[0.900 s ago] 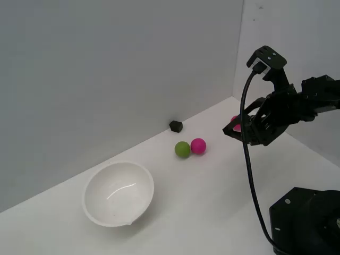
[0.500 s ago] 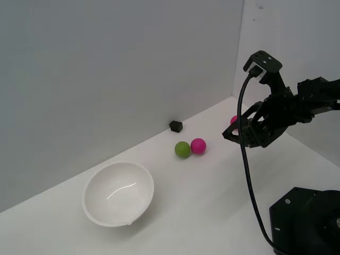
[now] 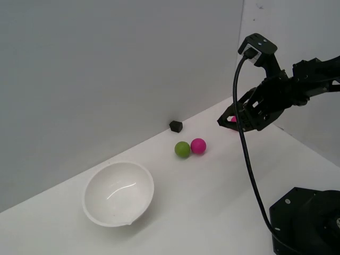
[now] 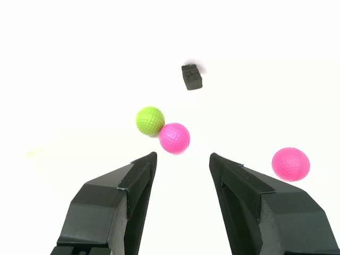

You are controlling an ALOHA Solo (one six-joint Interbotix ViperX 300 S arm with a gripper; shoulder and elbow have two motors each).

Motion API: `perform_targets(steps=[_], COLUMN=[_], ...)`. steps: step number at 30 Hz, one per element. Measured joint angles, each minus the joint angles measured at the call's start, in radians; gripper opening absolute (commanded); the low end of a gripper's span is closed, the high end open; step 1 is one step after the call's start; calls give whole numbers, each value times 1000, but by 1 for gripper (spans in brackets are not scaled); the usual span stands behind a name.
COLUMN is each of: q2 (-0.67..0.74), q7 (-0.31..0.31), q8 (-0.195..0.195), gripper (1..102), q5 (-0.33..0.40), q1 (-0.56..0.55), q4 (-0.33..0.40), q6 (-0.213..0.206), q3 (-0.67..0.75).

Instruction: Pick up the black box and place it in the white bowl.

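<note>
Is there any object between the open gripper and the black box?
In the wrist view, yes: the gripper faces the black box over a pink ball. The pink ball lies on that line.

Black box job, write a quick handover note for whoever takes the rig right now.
Gripper: open, empty, in the air above the table.
Black box: on the table by the back wall, untouched, beyond the green ball and a pink ball, which touch.
A second pink ball lies near the gripper.
White bowl: empty, toward the exterior view's left.
Done: nothing yet.
Left: reach the box, grasp it, carry it to the bowl, release.
</note>
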Motion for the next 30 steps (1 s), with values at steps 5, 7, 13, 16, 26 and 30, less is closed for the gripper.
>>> perform_targets(steps=[5,7,13,16,26,30], q2=[-84,-110,-222,-281,-399,-465], q7=[2,-2,-2,-35,-267,-313], q8=[2,2,0,0,2,2], gripper=[56,59,75,76,76,76], q5=[-40,-58,-133,-156,-166,-166], q1=[0,-11,-52,-80,-192,-221], q4=[-44,-61,-137,-163,-170,-170], q6=[0,0,-6,-21,-48,-57], q3=[-81,-109,-222,-284,-400,-465])
